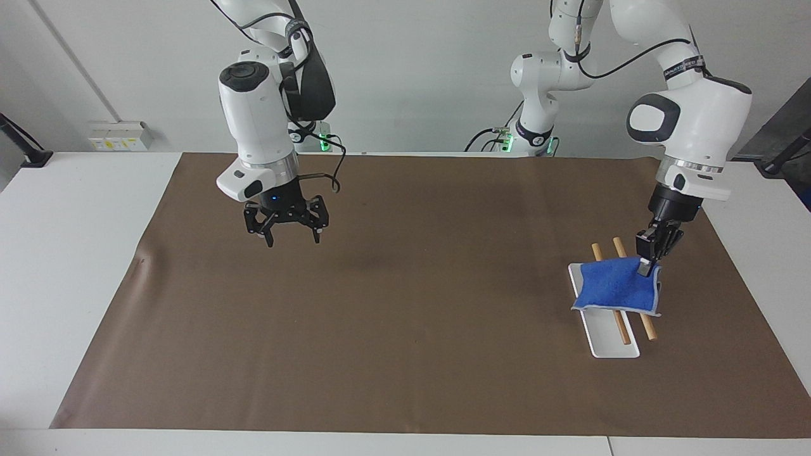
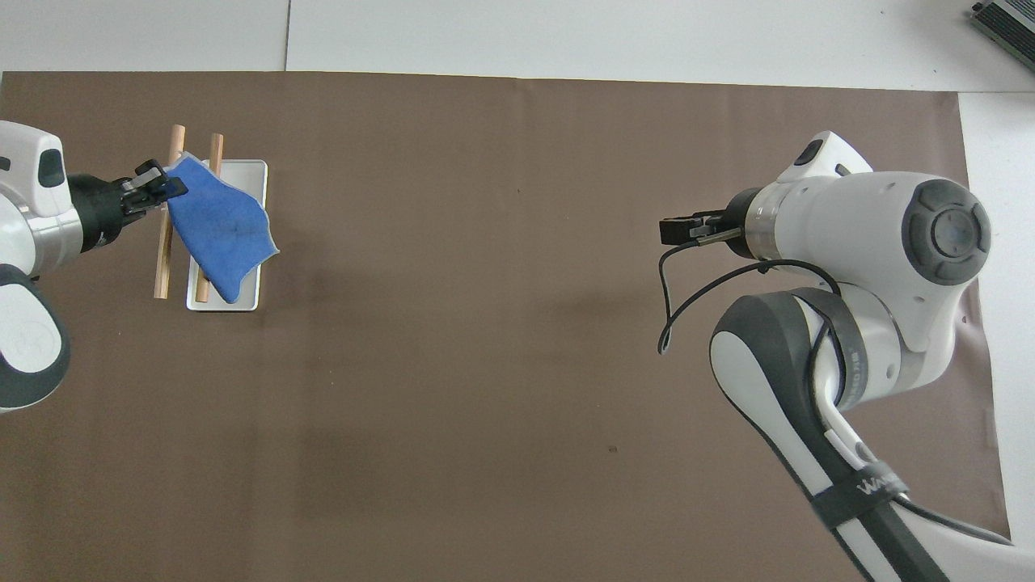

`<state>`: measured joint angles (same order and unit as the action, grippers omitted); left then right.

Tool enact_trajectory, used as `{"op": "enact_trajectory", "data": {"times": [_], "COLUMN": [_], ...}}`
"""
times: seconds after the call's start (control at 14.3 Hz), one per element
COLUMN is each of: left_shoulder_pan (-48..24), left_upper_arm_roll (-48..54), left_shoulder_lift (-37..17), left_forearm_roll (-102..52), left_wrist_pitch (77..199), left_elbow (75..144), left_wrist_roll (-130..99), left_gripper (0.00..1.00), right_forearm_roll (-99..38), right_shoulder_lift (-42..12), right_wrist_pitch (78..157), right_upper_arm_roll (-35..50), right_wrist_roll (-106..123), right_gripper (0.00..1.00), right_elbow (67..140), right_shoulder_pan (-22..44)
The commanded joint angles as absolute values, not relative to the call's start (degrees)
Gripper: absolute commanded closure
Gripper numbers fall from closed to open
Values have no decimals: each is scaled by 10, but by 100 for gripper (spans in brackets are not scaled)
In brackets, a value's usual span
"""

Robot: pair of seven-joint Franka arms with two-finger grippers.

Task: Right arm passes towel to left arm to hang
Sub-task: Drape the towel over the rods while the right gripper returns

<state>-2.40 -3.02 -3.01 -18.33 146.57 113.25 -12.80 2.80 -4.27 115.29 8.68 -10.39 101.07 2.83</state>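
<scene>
One high camera faces the robots across the table (image 1: 76, 253); another looks steeply down from above them. Both share the brown mat (image 1: 405, 329).

white table (image 1: 76, 253) covered by a brown mat (image 1: 405, 316); on the mat only a white rack base (image 1: 605, 335) (two wooden rods above it), toward the left arm's end of the mat.

Towel (image 1: 616, 286) draped over rack (image 1: 607, 342), left arm's end of mat (image 1: 405, 354)
</scene>
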Motion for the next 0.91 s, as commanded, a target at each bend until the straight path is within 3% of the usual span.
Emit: {"op": "enact_trajectory", "data": {"times": [0.0, 0.42, 0.63, 0.84], "left_shoulder_pan": [8, 54, 62, 74], "left_upper_arm_roll": [-25, -26, -26, -26], "left_shoulder_lift": [-40, -32, -28, -20], "left_forearm_roll": [-174, -179, -179, -179], "left_wrist_pitch": [1435, 1384, 1373, 1353], "left_elbow": [1115, 1121, 1133, 1142], "left_wrist_roll": [-132, -132, -134, -134], "left_gripper": [100, 100, 100, 100], "right_forearm_roll": [41, 29, 6, -1], "right_shoulder_lift": [-27, -12, 3, 39], "right_wrist_pitch": [1092, 914, 887, 894], "right_upper_arm_roll": [44, -38, -47, -54], "right_wrist_roll": [-121, -113, -115, -115], "right_gripper": [0, 0, 0, 0], "right_elbow": [965, 863, 875, 937], "right_shoulder_pan": [30, 26, 17, 16]}}
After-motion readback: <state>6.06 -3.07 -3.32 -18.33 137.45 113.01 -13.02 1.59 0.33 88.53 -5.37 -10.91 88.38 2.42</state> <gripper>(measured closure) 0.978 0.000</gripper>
